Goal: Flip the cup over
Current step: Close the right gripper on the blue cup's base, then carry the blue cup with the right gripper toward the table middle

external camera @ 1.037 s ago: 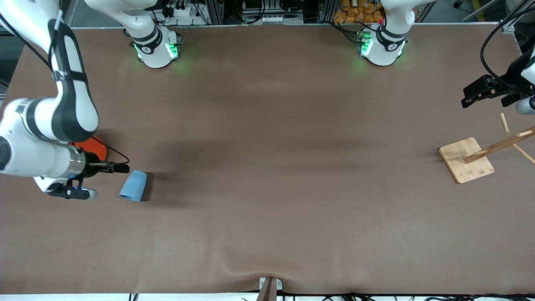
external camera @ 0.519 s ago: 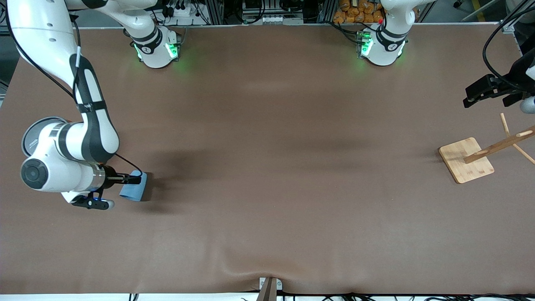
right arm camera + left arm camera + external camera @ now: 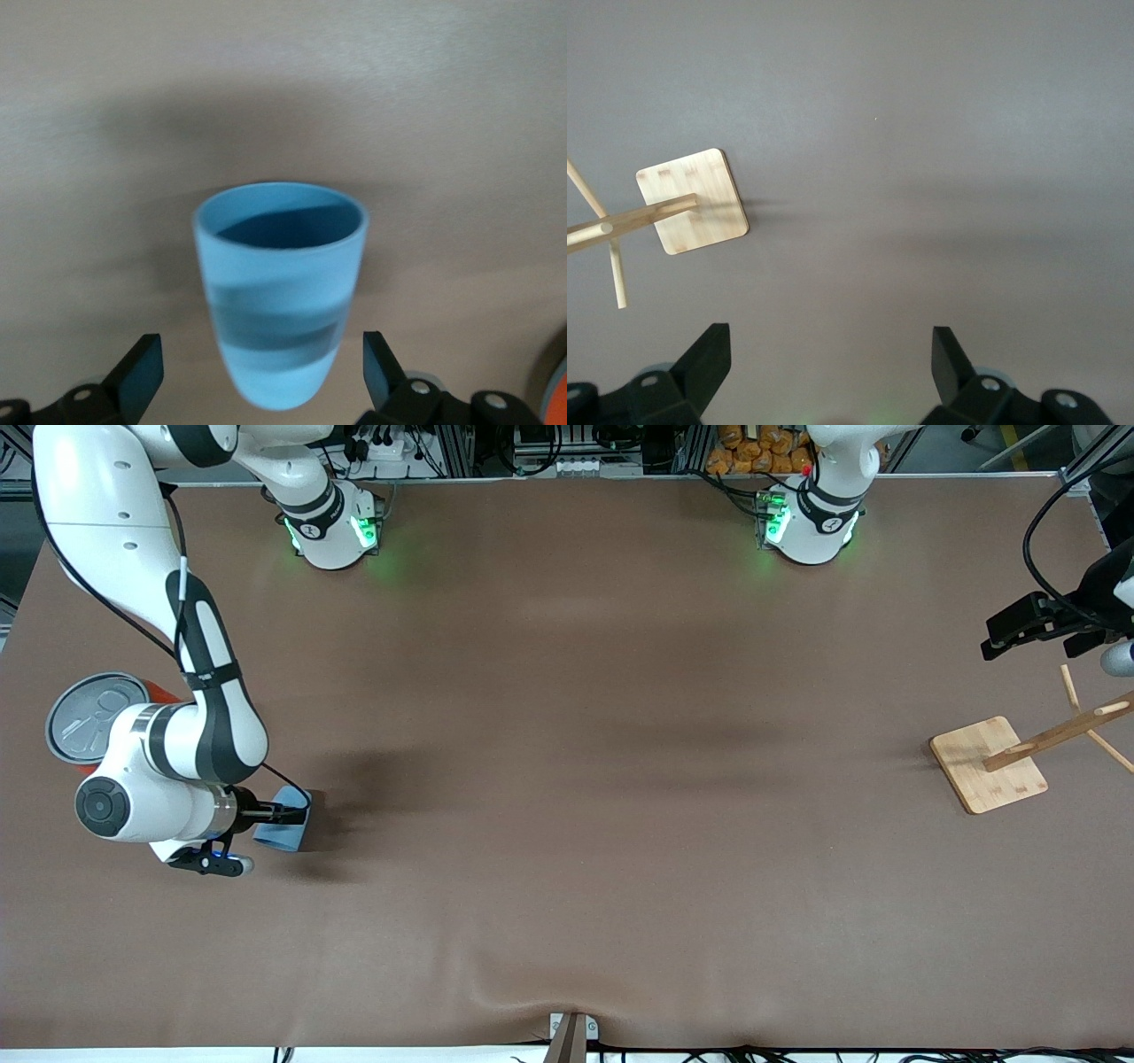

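Partly, the right tool (image 3: 297, 811) (fingers spread) hides the cup (image 3: 285, 834).

My right arm reaches down from its base to the bench at its own end, forearm bent low, wrist level. My right pincer (image 3: 297, 812) sits low there, fingers (image 3: 133, 372) spread wide. My left arm waits at its end, left pincer (image 3: 1005, 633) raised, fingers (image 3: 709, 354) spread apart.

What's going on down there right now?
Right gripper open above the cup, lying on its side. Left gripper open, waiting above the wooden rack. Nothing blocking.
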Robot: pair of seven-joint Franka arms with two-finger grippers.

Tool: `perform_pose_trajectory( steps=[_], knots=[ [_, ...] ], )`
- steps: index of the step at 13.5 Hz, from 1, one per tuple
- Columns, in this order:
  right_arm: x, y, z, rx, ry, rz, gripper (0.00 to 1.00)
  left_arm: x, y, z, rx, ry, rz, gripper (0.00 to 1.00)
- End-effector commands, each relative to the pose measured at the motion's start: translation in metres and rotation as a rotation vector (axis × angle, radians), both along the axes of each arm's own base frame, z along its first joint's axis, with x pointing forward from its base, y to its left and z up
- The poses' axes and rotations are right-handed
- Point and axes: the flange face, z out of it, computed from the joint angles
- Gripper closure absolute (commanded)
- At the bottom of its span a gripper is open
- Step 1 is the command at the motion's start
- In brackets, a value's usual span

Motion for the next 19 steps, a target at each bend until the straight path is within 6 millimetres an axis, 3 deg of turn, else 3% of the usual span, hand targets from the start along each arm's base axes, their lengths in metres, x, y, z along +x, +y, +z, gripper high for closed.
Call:
perform_pose_trajectory(
  steps=[1, 4, 8, 10, 12, 14, 17, 19],
  knots=[
    [-0.001, -0.016, -0.007, 0.011, -0.005, -0.021, 0.00, 0.002, 0.012, 0.008, -0.035, -0.017, 0.015, 0.00],
    [-0.001, -0.011, -0.015, 0.012, -0.004, -0.033, 0.00, 0.000, 0.040, 0.011, -0.085, -0.025, 0.065, 0.00],
    [-0.005, 0.006, -0.027, 0.025, -0.021, -0.032, 0.00, -0.001, 0.036, 0.013, -0.070, -0.028, 0.053, 0.00],
    [-0.007, 0.004, -0.036, 0.018, -0.034, -0.034, 0.00, -0.001, 0.030, 0.011, -0.066, -0.021, 0.042, 0.00],
    [-0.007, 0.004, -0.036, 0.019, -0.029, -0.032, 0.54, -0.001, 0.029, 0.009, -0.066, -0.018, 0.041, 0.00],
    [-0.007, 0.008, -0.032, 0.020, -0.027, -0.029, 0.80, -0.001, 0.015, -0.006, -0.067, 0.018, 0.016, 0.00],
    [0.004, 0.026, -0.008, 0.030, -0.012, -0.006, 0.82, -0.002, 0.004, -0.010, 0.003, 0.027, -0.015, 0.00],
    [0.009, 0.058, 0.016, 0.042, 0.034, 0.041, 0.82, -0.003, -0.009, -0.008, 0.052, 0.020, -0.045, 0.00]
  ],
)
